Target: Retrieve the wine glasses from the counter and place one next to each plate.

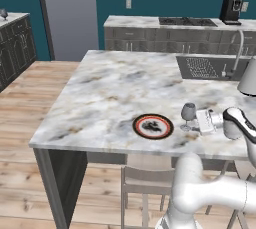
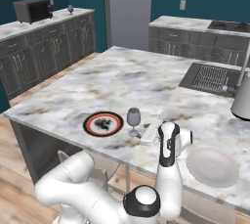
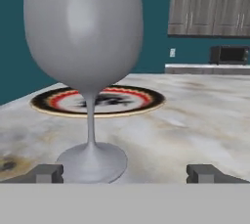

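Note:
One smoky grey wine glass (image 1: 188, 113) (image 2: 134, 118) (image 3: 88, 32) stands upright on the marble island, just right of the red-rimmed plate (image 1: 153, 126) (image 2: 103, 123) (image 3: 97, 100). My gripper (image 1: 198, 121) (image 2: 146, 134) (image 3: 126, 173) lies low over the island on the glass's far side from that plate, open, with the glass's foot close to one of the fingertips (image 3: 46, 173) and free of both. An off-white plate (image 2: 212, 167) sits further right near the island's front edge. Another small glass (image 2: 71, 9) stands on the far counter (image 2: 44, 26).
A sink (image 1: 202, 67) with a faucet (image 1: 235, 53) is set into the island's far right. A chair (image 1: 145, 183) is tucked under the front edge. A toaster oven (image 2: 33, 10) sits on the counter, a coffee machine (image 1: 231, 10) on the back worktop.

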